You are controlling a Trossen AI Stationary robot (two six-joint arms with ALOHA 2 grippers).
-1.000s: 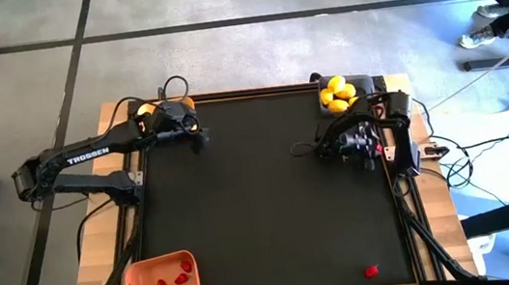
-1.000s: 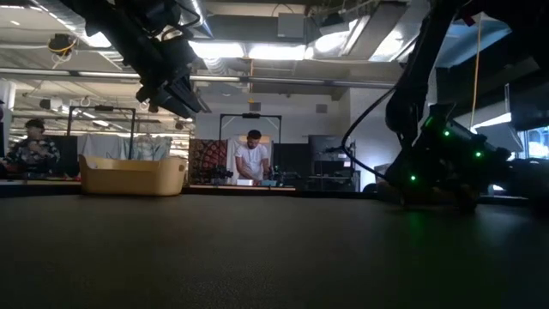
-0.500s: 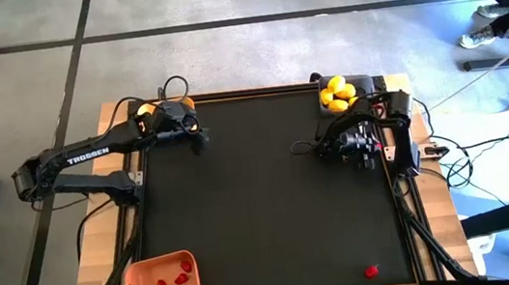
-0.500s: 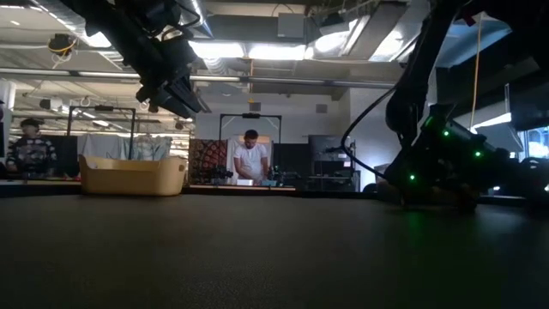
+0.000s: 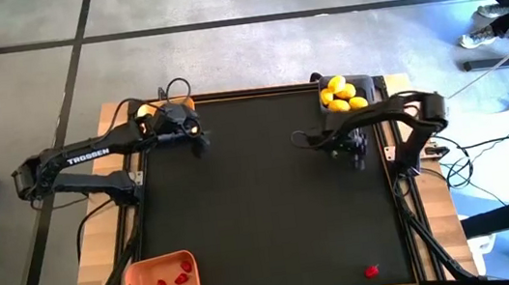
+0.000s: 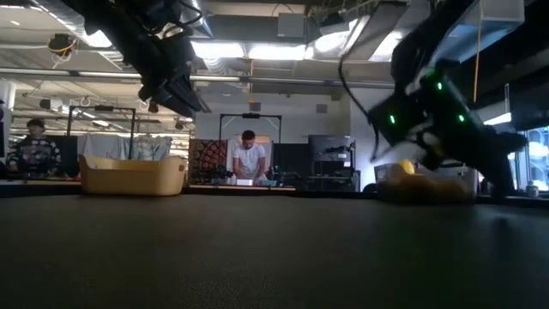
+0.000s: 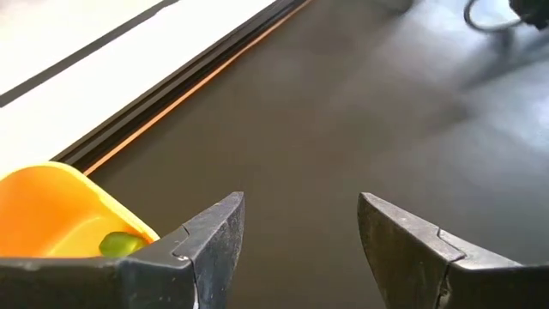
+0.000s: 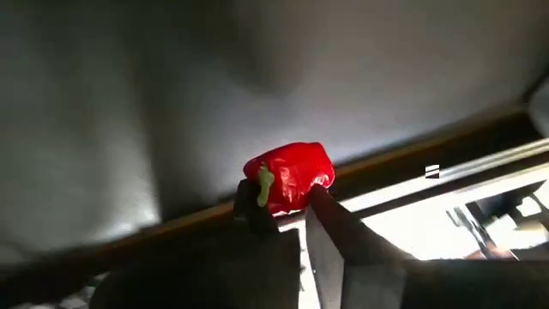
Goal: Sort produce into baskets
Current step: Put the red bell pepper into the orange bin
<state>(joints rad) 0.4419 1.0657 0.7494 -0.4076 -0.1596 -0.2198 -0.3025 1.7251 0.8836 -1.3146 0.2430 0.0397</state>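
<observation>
Three red pieces (image 5: 176, 278) lie in the orange basket (image 5: 135, 279); right end effector (image 8: 287, 199) pinches a red pepper (image 8: 289, 177), left end effector (image 7: 296, 225) spread.

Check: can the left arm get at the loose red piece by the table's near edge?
Probably not: the left end effector hangs open beside the yellow basket at the far left corner, and the red piece lies diagonally opposite. Nothing blocks the path; the stretch is the doubt.

grey concrete floor (image 5: 218, 1), ceiling lights (image 6: 249, 51), person (image 6: 250, 159) standing.
</observation>
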